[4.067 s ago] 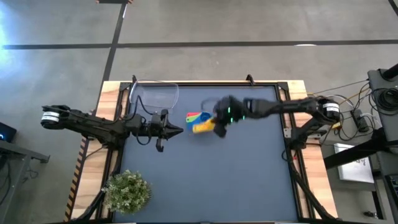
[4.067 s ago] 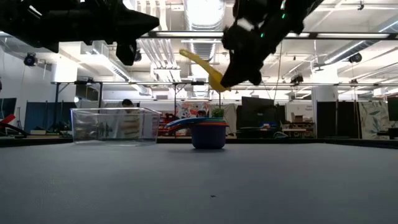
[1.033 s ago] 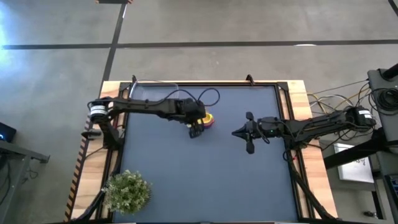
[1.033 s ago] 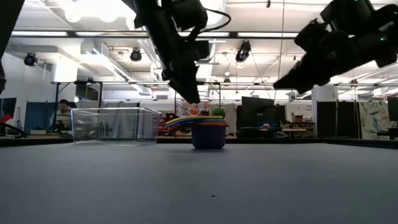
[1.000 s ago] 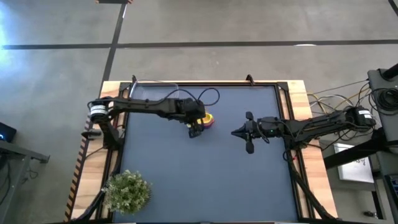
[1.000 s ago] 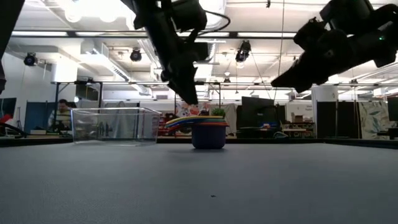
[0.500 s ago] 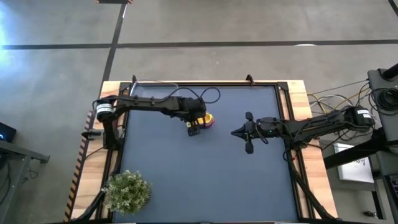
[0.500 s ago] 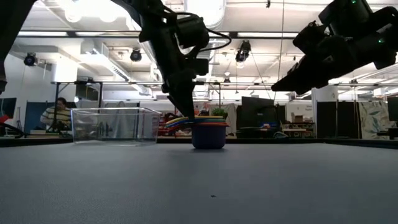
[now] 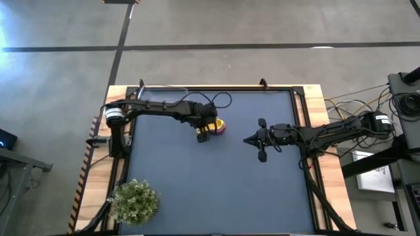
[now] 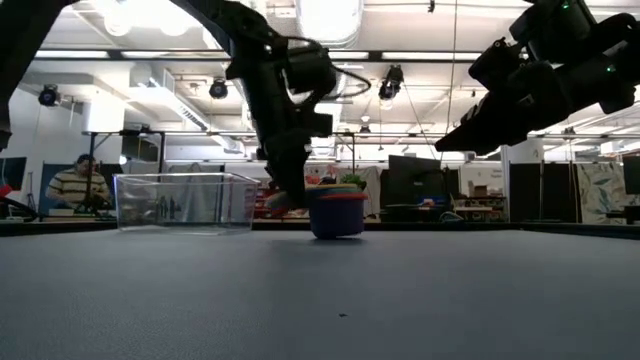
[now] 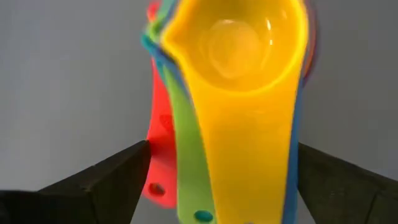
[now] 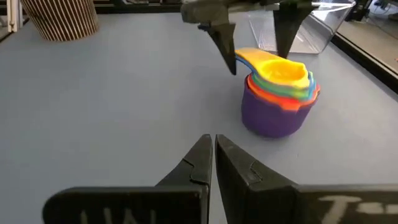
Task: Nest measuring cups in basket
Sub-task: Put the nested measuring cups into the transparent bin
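left end effector (image 9: pixel 203 135) is down at the stack of measuring cups (image 9: pixel 218 126), fingers (image 12: pixel 219 36) spread wide, one either side of the fanned handles (image 11: pixel 205 155), nothing pinched yet. stack sits on the surface (image 9: pixel 216 190) mid-back, all nested, purple cup (image 12: pixel 272 112) at the bottom, yellow cup (image 11: pixel 239 43) on top. basket (image 10: pixel 183 201) is empty afaict, well apart from the stack toward the back-left corner. right end effector (image 12: pixel 213 158) is closed, holding nothing, hovering over the right half of the surface, parked.

risks from here, imo:
- handles aren't aligned. red and green ones splay out to one side of the yellow. if the fingers close on that fan they may catch only 2-3 handles, so the top cups lift and the purple base stays behind or drops off partway.
- handles are thin flat plastic w/ the whole stack's weight cantilevered off them. stack will prob sag or rotate in the grip on lift, could slip out during the carry.
- fingertips look about handle height, w/ some room above the surface. too much more descent and they scrape it or shove the stack sideways before closing.
- basket wall is clear and tall vs the stack. a low carry clips the rim, tips the cups apart.
- plant (image 9: pixel 134 201) at front-left is out of the path, no issue.
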Controlling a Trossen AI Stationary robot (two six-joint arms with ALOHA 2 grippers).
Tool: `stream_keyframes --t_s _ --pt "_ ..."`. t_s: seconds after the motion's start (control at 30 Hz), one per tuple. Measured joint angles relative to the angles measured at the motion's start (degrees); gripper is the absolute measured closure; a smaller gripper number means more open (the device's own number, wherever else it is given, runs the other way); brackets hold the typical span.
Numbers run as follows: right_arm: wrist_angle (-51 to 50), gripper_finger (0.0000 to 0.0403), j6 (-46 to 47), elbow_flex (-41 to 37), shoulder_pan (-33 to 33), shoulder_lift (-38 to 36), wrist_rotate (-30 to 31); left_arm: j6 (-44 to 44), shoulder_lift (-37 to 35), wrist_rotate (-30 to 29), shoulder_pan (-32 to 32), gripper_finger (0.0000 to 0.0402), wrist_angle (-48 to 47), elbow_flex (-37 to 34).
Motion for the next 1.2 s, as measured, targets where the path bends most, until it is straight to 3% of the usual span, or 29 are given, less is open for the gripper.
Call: stream_keyframes --t_s 0.27,0.63,1.2 --pt "0.1 0.0394 0.1 0.0 0.0 0.0 0.0 2.4 5.0 1.9 0.1 0.008 -3.2 3.3" --pt "0.0 0.0394 0.1 0.0 0.0 0.0 0.0 3.8 5.5 2.0 0.2 0.0134 -5.2 6.3" --pt "-0.2 0.0394 0.1 0.0 0.0 0.0 0.0 5.5 5.2 1.8 -1.3 0.0139 -9.9 14.7"
